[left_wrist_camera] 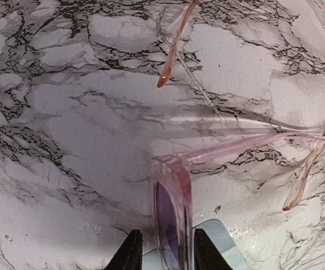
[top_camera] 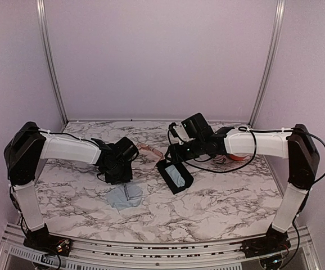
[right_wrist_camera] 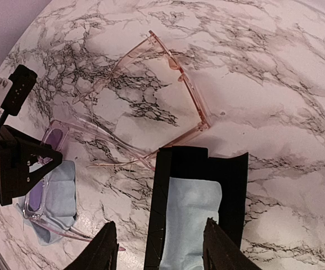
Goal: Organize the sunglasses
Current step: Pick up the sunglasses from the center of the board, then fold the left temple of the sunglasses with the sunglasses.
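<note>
The pale-lilac sunglasses point(left_wrist_camera: 171, 208) sit over a light-blue cloth point(left_wrist_camera: 224, 242), temples unfolded; they also show in the right wrist view point(right_wrist_camera: 36, 197). My left gripper point(left_wrist_camera: 167, 232) straddles their front frame: the right finger touches it and a small gap shows at the left finger. In the top view the left gripper point(top_camera: 119, 169) is left of centre. The thin pinkish sunglasses point(right_wrist_camera: 196, 101) lie open on the marble, also seen from above point(top_camera: 149, 151). My right gripper point(right_wrist_camera: 159, 222) is open and empty above the open black case point(right_wrist_camera: 230, 180).
The black case point(top_camera: 168, 169) holds a light-blue cloth point(right_wrist_camera: 193, 219). A second blue cloth point(top_camera: 126, 198) lies near the front. A striped patterned case point(top_camera: 220, 160) sits partly hidden behind my right arm. White walls enclose the marble table point(top_camera: 219, 202).
</note>
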`<state>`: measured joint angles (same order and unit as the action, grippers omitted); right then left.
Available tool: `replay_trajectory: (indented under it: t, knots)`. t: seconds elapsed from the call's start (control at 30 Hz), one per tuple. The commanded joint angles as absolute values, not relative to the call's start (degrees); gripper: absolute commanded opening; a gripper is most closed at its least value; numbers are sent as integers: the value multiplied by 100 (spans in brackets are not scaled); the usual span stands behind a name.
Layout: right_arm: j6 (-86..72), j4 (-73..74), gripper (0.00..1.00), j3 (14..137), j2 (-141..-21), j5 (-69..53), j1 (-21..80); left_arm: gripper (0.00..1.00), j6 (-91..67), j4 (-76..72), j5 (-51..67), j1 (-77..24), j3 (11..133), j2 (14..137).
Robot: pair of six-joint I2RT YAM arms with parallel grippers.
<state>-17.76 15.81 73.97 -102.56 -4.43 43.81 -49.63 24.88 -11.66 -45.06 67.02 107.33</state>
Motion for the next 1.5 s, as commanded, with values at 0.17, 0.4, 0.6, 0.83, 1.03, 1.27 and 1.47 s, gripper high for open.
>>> replay_trajectory:
  t: [0.17,0.4,0.6,0.83,1.03,1.27,1.47]
  knots:
    - [-1819,1433,50,7407,-10283,-461,4430,17,-4995,2681,-1180,-4561,6784,10749]
    - [-1828,1459,50,7435,-10292,-475,4438,14,-5040,2678,-1270,-4581,6727,10627]
    - [-1813,1529,50,7567,-10257,-453,4456,14,-5039,2683,-1367,-4580,6688,10418]
    - [-1698,1632,50,7922,-10056,-402,4456,14,-4865,2651,-1654,-4573,6777,9985]
    - [-1556,1405,51,7946,-9643,-179,4419,14,-4388,2322,-1731,-4529,6841,9555]
    - [-1638,976,52,7631,-8914,-745,3903,14,-3253,1906,-1626,-4467,6896,9104]
    - [-1188,859,54,7528,-8630,-1889,3694,13,-1836,1686,-1156,-4465,7075,8716]
